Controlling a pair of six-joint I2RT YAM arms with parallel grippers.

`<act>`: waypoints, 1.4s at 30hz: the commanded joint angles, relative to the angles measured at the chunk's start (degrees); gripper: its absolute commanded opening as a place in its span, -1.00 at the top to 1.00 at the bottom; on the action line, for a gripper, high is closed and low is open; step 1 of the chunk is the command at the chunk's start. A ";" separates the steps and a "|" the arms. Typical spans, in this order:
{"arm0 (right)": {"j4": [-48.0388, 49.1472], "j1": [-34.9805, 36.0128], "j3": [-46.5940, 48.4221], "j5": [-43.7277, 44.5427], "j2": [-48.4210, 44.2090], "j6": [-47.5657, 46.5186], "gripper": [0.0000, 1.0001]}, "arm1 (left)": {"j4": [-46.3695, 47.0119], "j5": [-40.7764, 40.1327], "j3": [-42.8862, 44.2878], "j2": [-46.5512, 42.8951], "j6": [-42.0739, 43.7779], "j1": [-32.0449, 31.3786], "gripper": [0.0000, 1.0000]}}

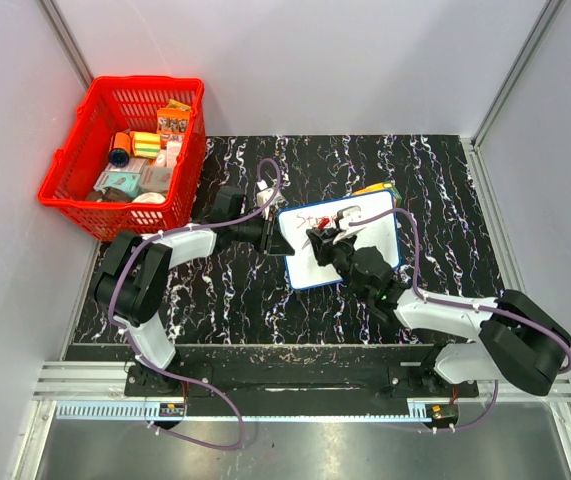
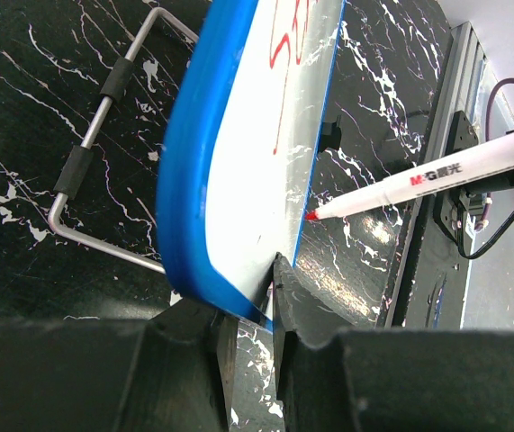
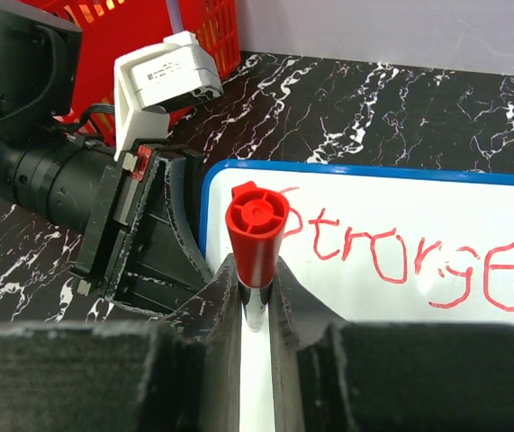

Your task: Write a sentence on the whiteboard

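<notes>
Fingers [image 3: 216, 306] of your right gripper [image 3: 257, 279] sit narrow, clamped on the marker [image 3: 257, 225]. Its red butt end faces the wrist camera, nib pointing away and down. Your left gripper [image 2: 255, 310] is pinched narrow on the blue frame of the whiteboard [image 2: 238, 180] at its left short edge, bracing it.

You have the board on the table [image 1: 225, 290] between the arms, straight ahead of the right fingers. Its long axis runs left to right across the right wrist view, a bit skewed in the top view. The sentence [image 3: 401, 256] is one red line, roughly "Stronger", along the far long edge, with bare white nearer you.

The left wrist view puts the nib [image 2: 312, 216] just beside the board's blue edge; contact, cannot tell. Your right arm is nearer the blank area, so further strokes likely run along that long axis, under the first line. The red basket [image 1: 125, 150] is far left, well apart.
</notes>
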 commanded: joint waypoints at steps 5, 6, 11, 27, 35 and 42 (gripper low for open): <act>0.44 0.45 3.24 4.73 1.70 0.51 1.00 | -3.36 -8.49 -0.82 1.05 6.97 -0.88 1.00; 0.26 0.45 3.24 5.17 1.70 0.43 1.00 | -3.27 -8.49 -0.74 1.05 6.97 -0.80 1.00; -0.71 0.45 3.77 6.84 2.14 -0.01 1.00 | -3.27 -8.40 -0.73 0.96 6.97 -0.80 1.00; -2.02 0.45 4.91 11.49 2.93 -0.46 1.00 | -3.27 -8.31 -0.65 1.05 6.96 -0.80 1.00; -1.85 0.37 5.52 13.35 3.46 0.07 1.00 | -3.36 -8.31 -0.82 1.05 6.97 -0.80 1.00; -1.15 0.45 5.88 10.45 3.72 0.25 1.00 | -3.27 -8.23 -0.82 0.96 6.97 -0.80 1.00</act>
